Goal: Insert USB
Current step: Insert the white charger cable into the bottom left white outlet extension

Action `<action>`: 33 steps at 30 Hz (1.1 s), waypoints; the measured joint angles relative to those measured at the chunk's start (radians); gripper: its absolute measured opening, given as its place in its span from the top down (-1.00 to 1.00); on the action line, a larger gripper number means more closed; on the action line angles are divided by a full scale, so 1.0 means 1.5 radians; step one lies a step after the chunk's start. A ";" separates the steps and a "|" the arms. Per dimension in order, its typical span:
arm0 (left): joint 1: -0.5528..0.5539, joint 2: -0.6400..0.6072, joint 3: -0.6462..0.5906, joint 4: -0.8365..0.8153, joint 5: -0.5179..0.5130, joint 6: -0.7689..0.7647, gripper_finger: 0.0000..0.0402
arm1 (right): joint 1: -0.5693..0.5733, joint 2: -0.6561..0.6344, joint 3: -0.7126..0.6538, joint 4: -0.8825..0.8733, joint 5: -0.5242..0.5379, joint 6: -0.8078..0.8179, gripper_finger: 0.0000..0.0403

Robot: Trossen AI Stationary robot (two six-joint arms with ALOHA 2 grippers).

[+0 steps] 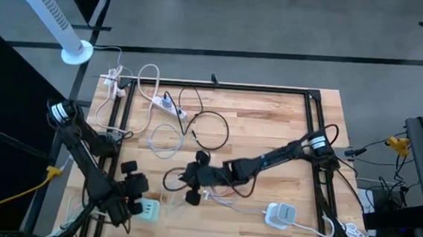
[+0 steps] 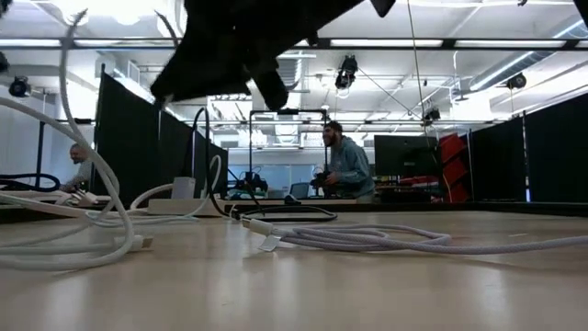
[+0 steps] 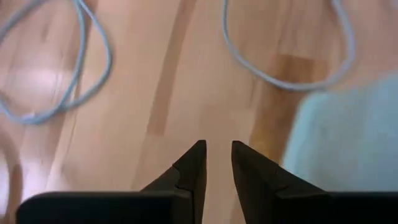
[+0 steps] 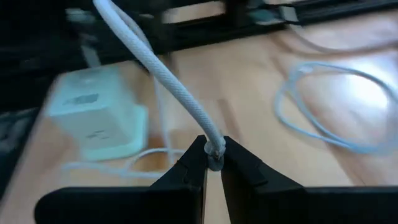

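The wooden table (image 1: 271, 123) is covered with loose cables. A small pale charger block (image 4: 99, 118) is set near the left gripper (image 3: 217, 163), whose fingers are held slightly apart on nothing. The white USB cable (image 4: 161, 74) is pinched by the right gripper (image 4: 213, 155), probably so its plug can be pushed into the block. Cable loops lie between.

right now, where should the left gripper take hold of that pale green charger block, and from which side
Grip the pale green charger block across its flat side walls, coming straight down from above. It lies flat on the table beside the left gripper, whose narrow gap likely needs widening first. Its port face should probably stay clear for the white braided cable held in the right gripper.
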 joint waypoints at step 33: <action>-0.198 0.108 0.041 0.213 -0.105 0.205 0.85 | 0.072 0.068 0.059 0.099 0.090 0.087 0.92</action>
